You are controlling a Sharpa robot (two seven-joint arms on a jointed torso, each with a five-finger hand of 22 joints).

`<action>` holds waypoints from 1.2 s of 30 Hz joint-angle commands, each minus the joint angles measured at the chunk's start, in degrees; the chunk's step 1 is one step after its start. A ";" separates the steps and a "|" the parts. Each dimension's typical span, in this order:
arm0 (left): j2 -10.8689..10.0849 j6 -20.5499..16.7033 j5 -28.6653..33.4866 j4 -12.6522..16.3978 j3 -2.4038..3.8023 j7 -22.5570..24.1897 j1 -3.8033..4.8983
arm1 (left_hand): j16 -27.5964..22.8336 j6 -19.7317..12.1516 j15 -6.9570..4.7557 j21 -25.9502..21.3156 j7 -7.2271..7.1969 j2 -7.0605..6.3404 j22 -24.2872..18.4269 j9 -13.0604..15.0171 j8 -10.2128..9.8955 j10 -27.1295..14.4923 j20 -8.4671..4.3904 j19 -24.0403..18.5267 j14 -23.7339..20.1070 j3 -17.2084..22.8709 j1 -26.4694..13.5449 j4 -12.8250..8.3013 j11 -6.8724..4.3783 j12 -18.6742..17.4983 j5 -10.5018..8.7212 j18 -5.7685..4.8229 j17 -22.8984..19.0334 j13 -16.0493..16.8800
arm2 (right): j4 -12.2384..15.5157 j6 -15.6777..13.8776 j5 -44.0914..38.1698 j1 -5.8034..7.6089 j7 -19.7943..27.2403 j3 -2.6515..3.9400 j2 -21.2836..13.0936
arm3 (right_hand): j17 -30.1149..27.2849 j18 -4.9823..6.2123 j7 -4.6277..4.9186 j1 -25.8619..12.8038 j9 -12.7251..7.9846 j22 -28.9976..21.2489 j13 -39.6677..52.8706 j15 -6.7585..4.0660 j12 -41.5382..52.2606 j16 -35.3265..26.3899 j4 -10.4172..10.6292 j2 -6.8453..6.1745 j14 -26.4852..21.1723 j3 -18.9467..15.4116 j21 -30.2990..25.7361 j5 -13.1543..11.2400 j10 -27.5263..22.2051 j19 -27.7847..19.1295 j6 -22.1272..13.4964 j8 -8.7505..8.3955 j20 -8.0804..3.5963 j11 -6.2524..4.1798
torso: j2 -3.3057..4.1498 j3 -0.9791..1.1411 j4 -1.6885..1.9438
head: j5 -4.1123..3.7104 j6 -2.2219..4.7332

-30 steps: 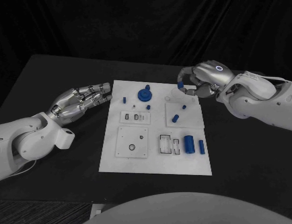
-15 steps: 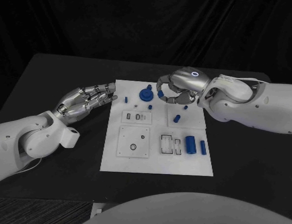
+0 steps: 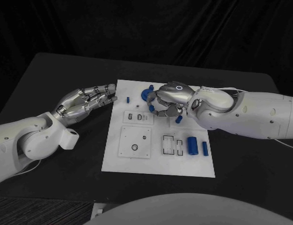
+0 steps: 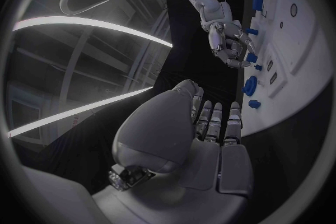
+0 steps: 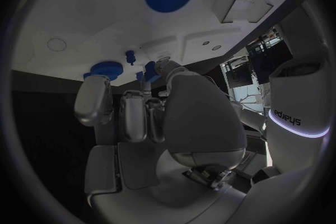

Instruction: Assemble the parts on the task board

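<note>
**A:** quick colour rundown? The board is plain white, sitting on a black tabletop, black curtain behind.

**B:** yep. Parts are all blue: the round knob, the small peg, the two cylinders near the edge. Both arms are white, left hand and right hand silver. There's a little blue ring light on the right one.
</note>
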 commanded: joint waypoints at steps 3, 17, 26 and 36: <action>0.16 0.87 0.01 0.03 0.05 0.43 -0.07 | 0.33 -0.11 0.48 -0.32 0.04 -0.21 -0.06 0.07 0.22 0.14 0.35 0.15 0.00 0.28 -0.22 -0.04 0.16 0.36 -0.30 0.21 -0.04 0.06 | 0.02 2.69 -1.64 -0.28 -3.09 0.03 0.43 | 7.55 0.98 0.40 -0.14 -0.23 8.32 15.09 0.61 0.20 -0.37 -0.30 0.20 3.47 -0.01 -0.33 -0.21 5.91 -0.50 0.12 -0.48 -0.04 0.44 | 0.12 0.05 -0.07 | 0.09 -0.01; 0.40 1.05 0.01 -0.09 0.05 0.39 -0.07 | 0.33 -0.11 0.48 -0.32 0.04 -0.21 -0.06 0.07 0.22 0.14 0.35 0.15 0.00 0.28 -0.22 -0.04 0.16 0.36 -0.30 0.21 -0.04 0.06 | 0.11 5.05 -1.73 -0.37 -4.74 0.03 1.04 | 7.18 1.12 0.63 -0.95 -0.77 8.12 15.09 0.86 0.20 -0.85 -0.71 -0.01 3.32 -0.22 -1.23 -1.71 5.91 -0.74 0.19 -1.55 0.24 0.70 | -0.09 -0.10 0.06 | 0.34 -0.01; 0.60 1.17 0.01 -0.29 0.05 0.42 -0.07 | 0.35 -0.13 0.50 -0.31 0.05 -0.23 -0.05 0.07 0.25 0.17 0.35 0.16 0.02 0.41 -0.27 -0.05 0.17 0.30 -0.30 0.21 -0.04 0.05 | 0.02 6.18 -1.73 -0.42 -4.76 0.03 1.22 | 6.90 1.22 0.72 -1.55 -1.25 7.99 15.09 0.99 0.20 -1.20 -0.99 -0.04 3.19 -0.37 -1.85 -3.02 5.91 -0.90 0.05 -2.54 0.40 0.81 | -0.15 -0.14 0.32 | 0.20 -0.01; 0.76 1.32 0.01 -0.61 0.05 0.31 -0.07 | 0.33 -0.13 0.51 -0.31 0.05 -0.16 -0.06 0.08 0.28 0.19 0.36 0.15 0.02 0.59 -0.29 -0.08 0.20 0.34 -0.25 0.21 -0.05 0.05 | 0.01 6.51 -1.73 -0.46 -4.09 0.03 1.20 | 6.68 1.27 0.74 -2.32 -1.91 7.94 15.09 1.06 0.20 -1.45 -1.63 0.00 3.10 -0.76 -2.32 -6.28 5.91 -0.94 -0.38 -4.09 0.52 0.86 | -0.14 -0.12 0.11 | 0.38 -0.01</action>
